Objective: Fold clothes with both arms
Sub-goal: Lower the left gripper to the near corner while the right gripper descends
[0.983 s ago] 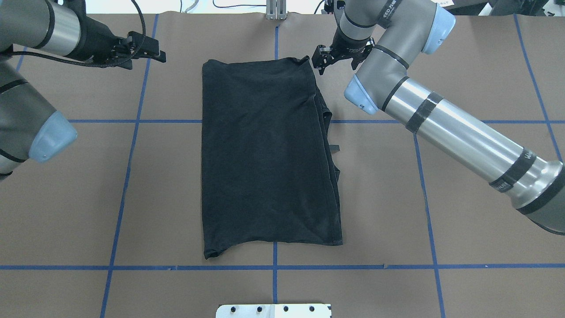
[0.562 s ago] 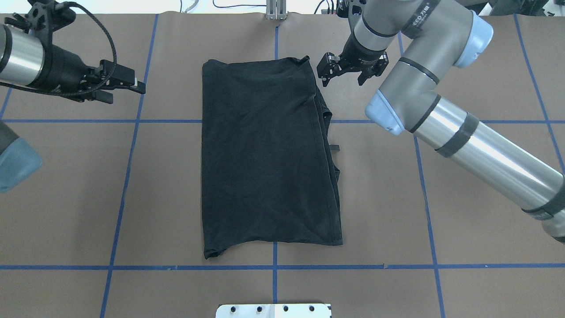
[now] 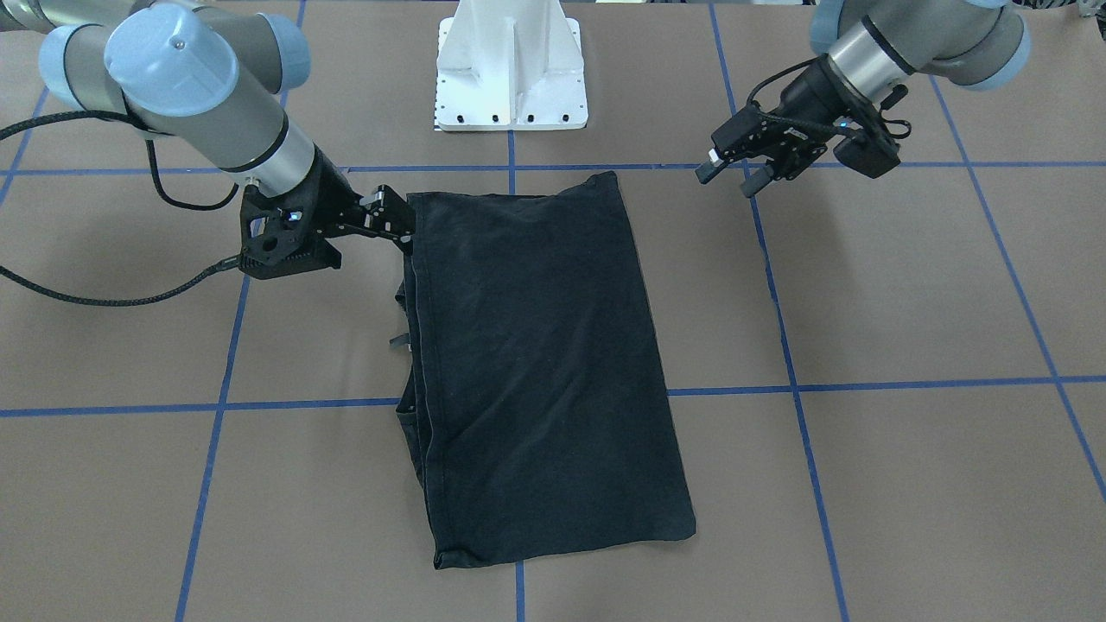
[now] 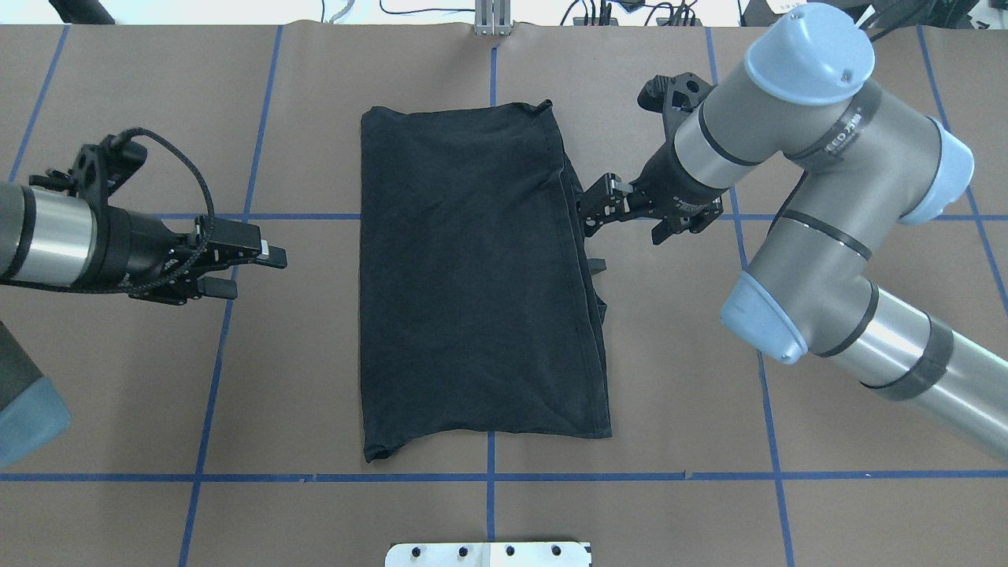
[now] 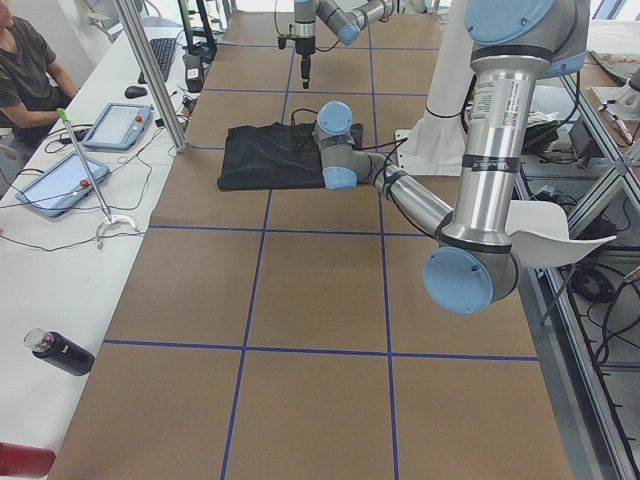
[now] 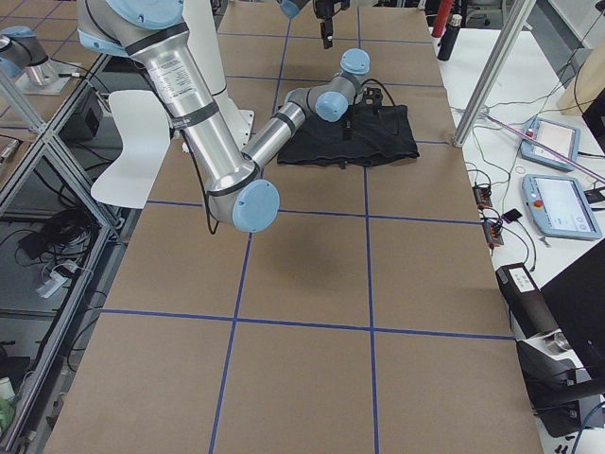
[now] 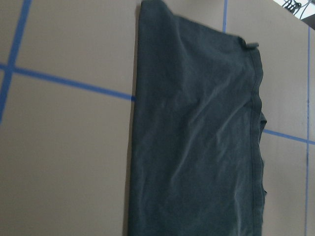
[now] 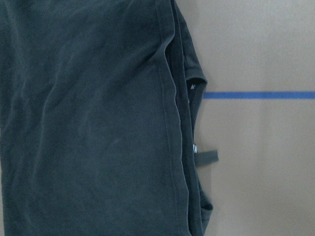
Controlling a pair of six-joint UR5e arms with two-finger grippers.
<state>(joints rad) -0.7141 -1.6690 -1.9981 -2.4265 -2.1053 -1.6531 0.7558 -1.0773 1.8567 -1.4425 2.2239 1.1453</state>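
Item: black T-shirt. Soft knit fabric, folded into a long, flat rectangle at the middle of the bench. Directions follow the overhead view, with 12 o'clock away from the robot. The long sides run from 12 to 6 o'clock. The 9 o'clock side is a single smooth fold. The 3 o'clock side shows several stacked, stitched hems slightly stepped, with a small dark tab poking out onto the bench. The surface has faint diagonal creases, and the corner at 7 o'clock is rounded and a little puffed. No logo is visible.

Item: right gripper. Black, on a grey metal tube arm with light-blue joint caps. Its fingers are spread, with the tips in the air, well above the bench, near the 3 o'clock side of the shirt. They do not touch the cloth.

Item: left gripper. Black, with a braided black cable looping over the wrist. Its fingers are spread and hold nothing, at 9 o'clock and well apart from the shirt.

Item: bench surface. Matte brown paper, gridded with blue tape.

Item: white pedestal base, at 6 o'clock of the shirt.
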